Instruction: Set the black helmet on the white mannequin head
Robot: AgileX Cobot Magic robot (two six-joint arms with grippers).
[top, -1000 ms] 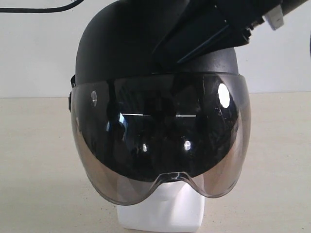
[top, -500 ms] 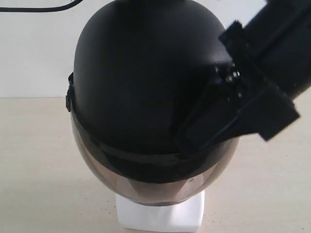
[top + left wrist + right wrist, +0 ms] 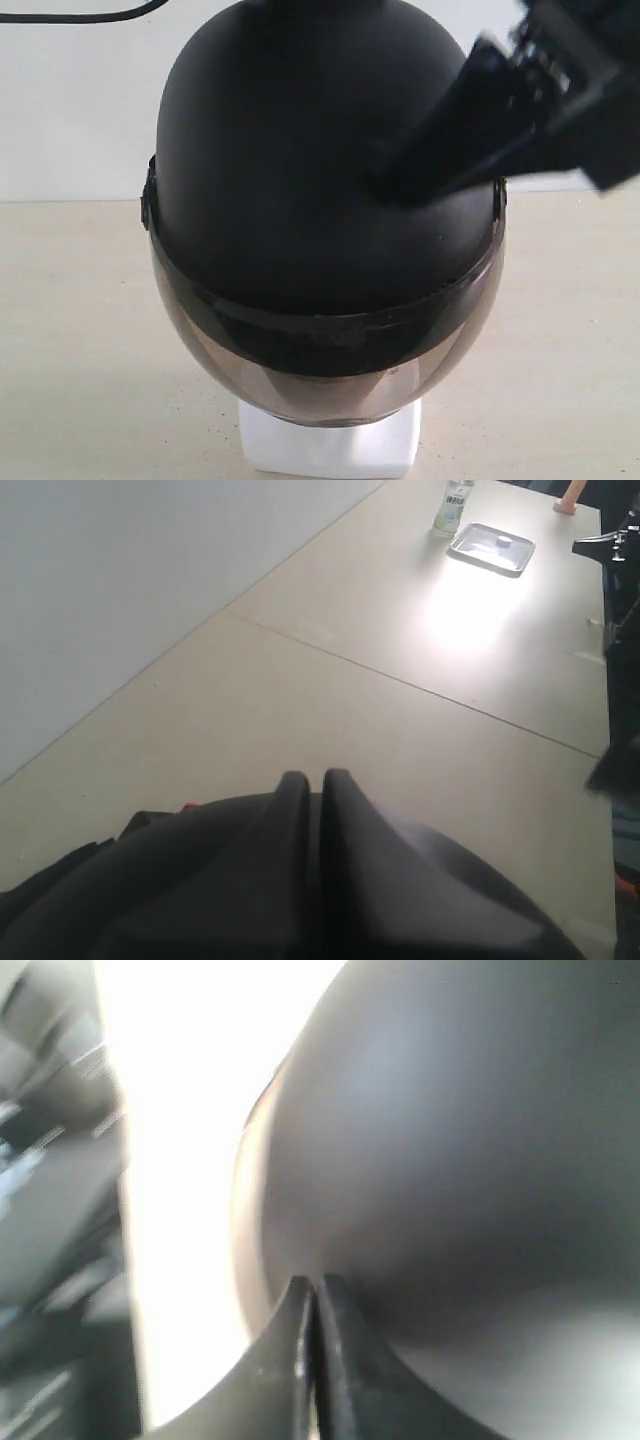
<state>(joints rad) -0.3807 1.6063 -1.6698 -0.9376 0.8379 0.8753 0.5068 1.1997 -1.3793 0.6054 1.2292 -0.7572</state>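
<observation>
The black helmet [image 3: 300,180] sits tilted forward over the white mannequin head [image 3: 330,455]. Its shell looks rigid, smooth and probably slippery: push on the crown or take the rim, not the visor [image 3: 330,395]. The left gripper [image 3: 315,777] and right gripper [image 3: 312,1285] have fingers pressed together at the shell, holding nothing.

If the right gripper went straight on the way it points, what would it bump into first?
The helmet. The right gripper points straight at its black top, and the tip looks very close or touching, though depth is hard to judge.
</observation>
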